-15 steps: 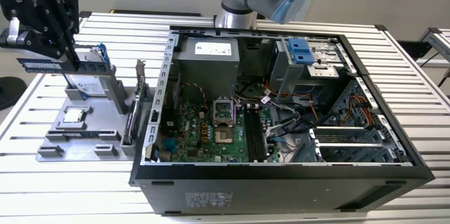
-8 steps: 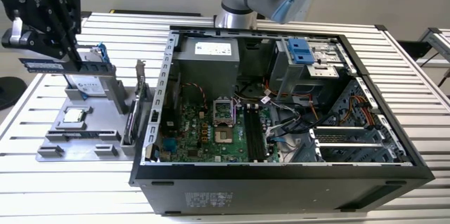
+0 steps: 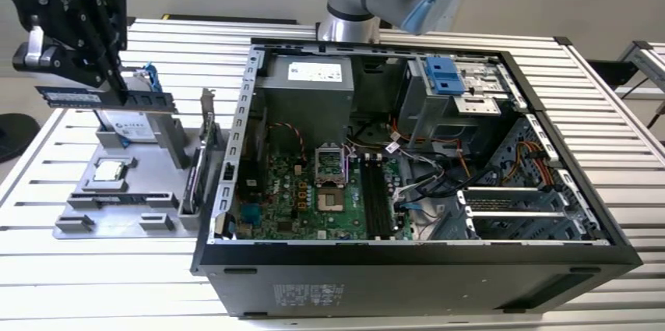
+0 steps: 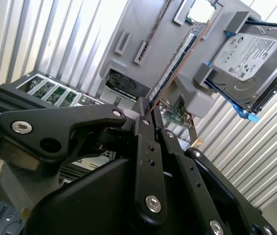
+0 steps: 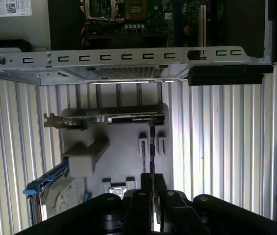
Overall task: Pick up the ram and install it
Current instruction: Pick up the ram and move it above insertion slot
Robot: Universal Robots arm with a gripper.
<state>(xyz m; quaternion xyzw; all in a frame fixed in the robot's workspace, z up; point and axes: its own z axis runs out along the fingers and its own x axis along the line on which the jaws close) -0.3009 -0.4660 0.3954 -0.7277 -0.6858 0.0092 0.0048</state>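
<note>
The ram [image 3: 104,100] is a long dark stick with a pale label, held level above the grey parts holder [image 3: 156,191] at the exterior view's left. My gripper [image 3: 117,91] is shut on the ram's upper edge near its middle. In both wrist views the ram shows edge-on, a thin strip [image 4: 177,58] [image 5: 152,147] running out from between the black fingers [image 4: 143,132] [image 5: 140,200]. The open computer case [image 3: 223,214] lies to the exterior view's right. Its motherboard has dark memory slots [image 3: 376,195] beside the processor socket [image 3: 330,167].
On the grey holder rest a square silver processor [image 3: 111,171], a hard drive in blue rails [image 3: 130,125] [image 4: 246,54], and an upright expansion card [image 3: 205,152] [image 5: 109,119]. Loose cables [image 3: 416,167] and a drive cage [image 3: 457,86] crowd the case. Ribbed metal tabletop [image 3: 93,292] surrounds everything.
</note>
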